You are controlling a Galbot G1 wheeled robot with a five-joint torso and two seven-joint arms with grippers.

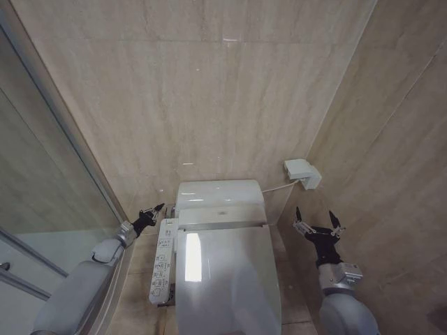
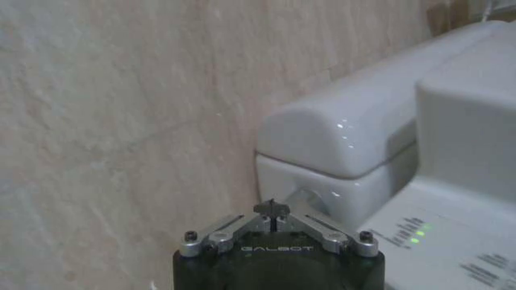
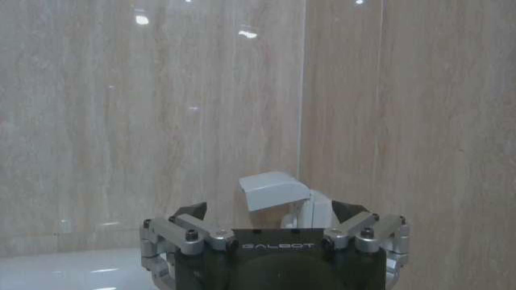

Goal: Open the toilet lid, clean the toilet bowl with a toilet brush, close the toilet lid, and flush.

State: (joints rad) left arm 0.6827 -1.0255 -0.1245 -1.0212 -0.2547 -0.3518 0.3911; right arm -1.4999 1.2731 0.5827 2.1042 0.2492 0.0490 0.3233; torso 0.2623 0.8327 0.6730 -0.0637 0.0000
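**Lid down, both arms standing off beside the toilet**

From the head camera I see the toilet lid (image 1: 227,279) lying flat and closed over the bowl, glossy white with a bright window of glare on its left half. The cistern (image 1: 220,195) sits behind it against the far wall, and the long button panel (image 1: 163,269) runs along the toilet's left side.

My left gripper (image 1: 151,213) hovers just left of the cistern, near the far end of the button panel, touching nothing — in its wrist view the fingers (image 2: 272,209) are pinched together to a point with nothing between them. My right gripper (image 1: 318,225) hangs to the right of the toilet, well clear of the lid, fingers spread wide and empty; beyond it on the right wall is a small white wall box (image 1: 302,172) with a cable running to the toilet.

I judge the task is near its end: the lid is closed again and only the flush is left. The lid looks like stiff, light plastic on a rear hinge, and that gloss tells me it will be slippery — a pinch on the flat top would skate off. To open it again I'd take it at the near front edge or a side rim, hooking a finger underneath and swinging it up gently.
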